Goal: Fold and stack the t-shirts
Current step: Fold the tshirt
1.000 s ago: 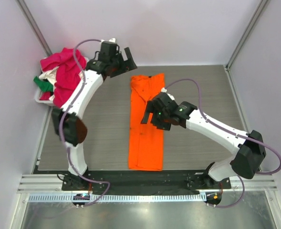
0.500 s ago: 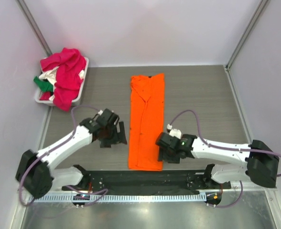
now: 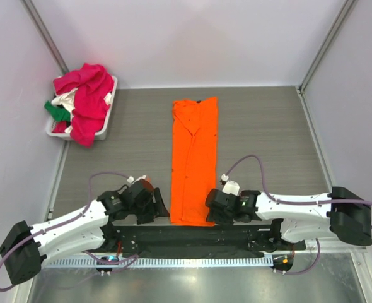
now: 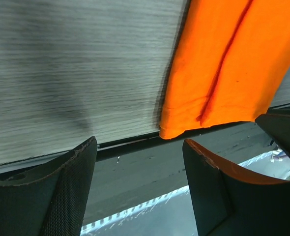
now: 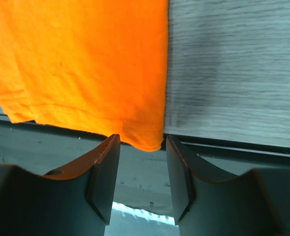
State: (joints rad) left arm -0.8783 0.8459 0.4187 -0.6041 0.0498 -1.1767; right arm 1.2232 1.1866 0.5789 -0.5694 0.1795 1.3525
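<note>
Left hand: low at the near edge of the counter, fingers well apart, nothing between them. It sits just left of the near left corner of the orange t-shirt.

Right hand: fingers apart but narrower. The shirt's near right hem corner lies at the mouth of the gap; contact cannot be told.

Orange t-shirt: flat in a long narrow strip down mid-counter, near hem at the counter's front edge.

Far left corner: white basket, heaped. Magenta t-shirt on top, spilling over the near rim; white t-shirt and green t-shirt beneath.
</note>
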